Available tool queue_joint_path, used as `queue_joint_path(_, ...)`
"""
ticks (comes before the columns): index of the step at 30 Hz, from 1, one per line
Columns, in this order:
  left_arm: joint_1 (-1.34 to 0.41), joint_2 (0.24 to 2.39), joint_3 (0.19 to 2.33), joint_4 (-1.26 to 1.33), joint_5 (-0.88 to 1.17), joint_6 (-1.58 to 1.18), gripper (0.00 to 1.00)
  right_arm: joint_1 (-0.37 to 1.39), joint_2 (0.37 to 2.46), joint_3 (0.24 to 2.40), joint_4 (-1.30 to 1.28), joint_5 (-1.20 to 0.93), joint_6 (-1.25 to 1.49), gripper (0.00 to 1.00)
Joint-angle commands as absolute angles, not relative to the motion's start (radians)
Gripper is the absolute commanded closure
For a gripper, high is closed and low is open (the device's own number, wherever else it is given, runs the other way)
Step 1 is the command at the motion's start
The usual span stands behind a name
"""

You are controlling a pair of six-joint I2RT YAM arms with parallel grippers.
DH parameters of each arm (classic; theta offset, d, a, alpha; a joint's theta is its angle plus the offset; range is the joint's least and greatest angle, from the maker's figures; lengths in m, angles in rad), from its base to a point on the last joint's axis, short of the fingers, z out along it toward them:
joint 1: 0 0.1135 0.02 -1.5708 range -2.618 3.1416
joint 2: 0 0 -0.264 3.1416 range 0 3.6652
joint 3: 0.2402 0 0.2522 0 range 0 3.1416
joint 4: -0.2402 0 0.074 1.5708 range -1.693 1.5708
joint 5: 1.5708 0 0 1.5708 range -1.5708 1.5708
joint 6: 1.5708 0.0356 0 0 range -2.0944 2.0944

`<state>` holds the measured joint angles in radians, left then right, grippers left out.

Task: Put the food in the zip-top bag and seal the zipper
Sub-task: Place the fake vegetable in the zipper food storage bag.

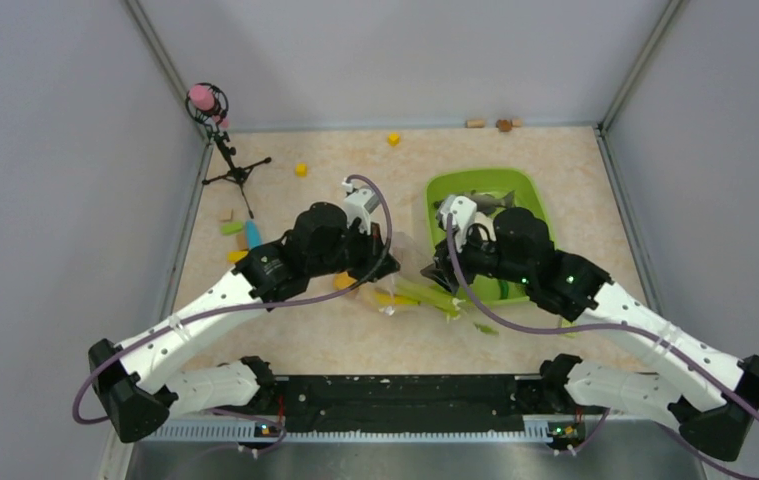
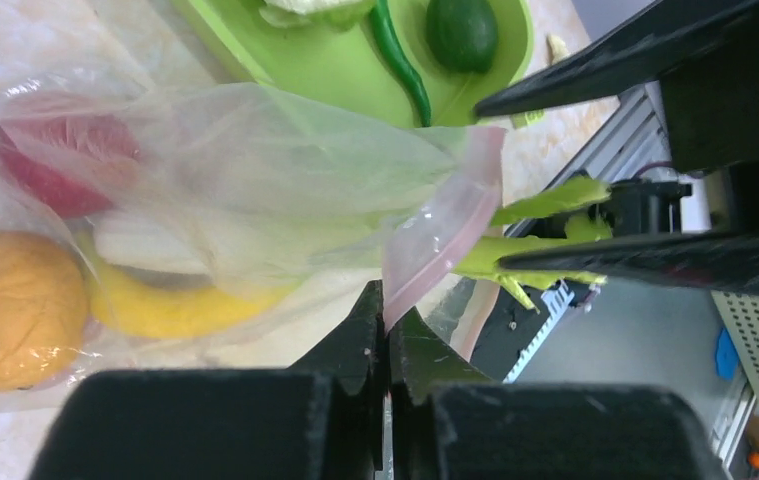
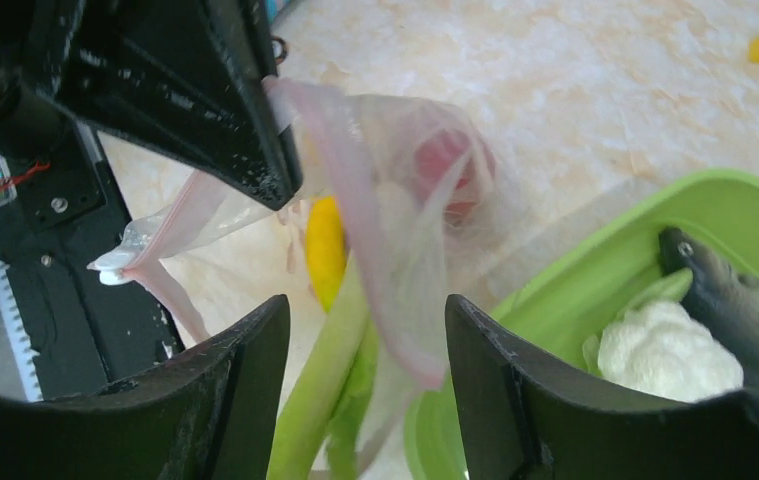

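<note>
Closest to my left wrist camera, the left gripper point(image 2: 387, 312) is pinched tight on the zipper point(image 2: 443, 235) of the zip-top bag point(image 2: 255, 160), which sits between the arms, just left of the green tray point(image 2: 335, 75). Inside I see a red tomato point(image 2: 55, 160), an orange piece point(image 2: 15, 310) and a yellow piece point(image 2: 175, 310). The right gripper point(image 3: 365, 305) stands wide apart around the bag's mouth and a green stalk point(image 3: 320, 380) poking out, gripping nothing.
</note>
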<state>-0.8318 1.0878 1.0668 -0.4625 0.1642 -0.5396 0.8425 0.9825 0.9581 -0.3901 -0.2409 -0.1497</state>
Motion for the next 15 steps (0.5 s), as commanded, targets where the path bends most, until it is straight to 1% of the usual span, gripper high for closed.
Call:
queue_joint_path(1,-0.833,1.104,1.009,-0.380,0.230,-0.511,1.00,0.851,0.895,0.978,-0.461,-0.090,0.073,0.42)
queue_joint_path(5,-0.854,1.100,0.968,-0.363,0.296,-0.499,1.00,0.857,0.872,0.971,-0.510,-0.252,0.157,0.47)
queue_joint_path(7,-0.879,1.097,0.959,-0.353,0.315,-0.489,1.00,0.877,0.885,0.972,-0.530,-0.294,0.179,0.48)
queue_joint_path(11,-0.921,1.101,0.969,-0.365,0.255,-0.489,1.00,0.952,0.923,0.997,-0.603,-0.297,0.224,0.51)
queue_joint_path(15,-0.923,1.124,0.982,-0.378,0.200,-0.513,1.00,1.040,0.939,0.998,-0.645,-0.311,0.255,0.52)
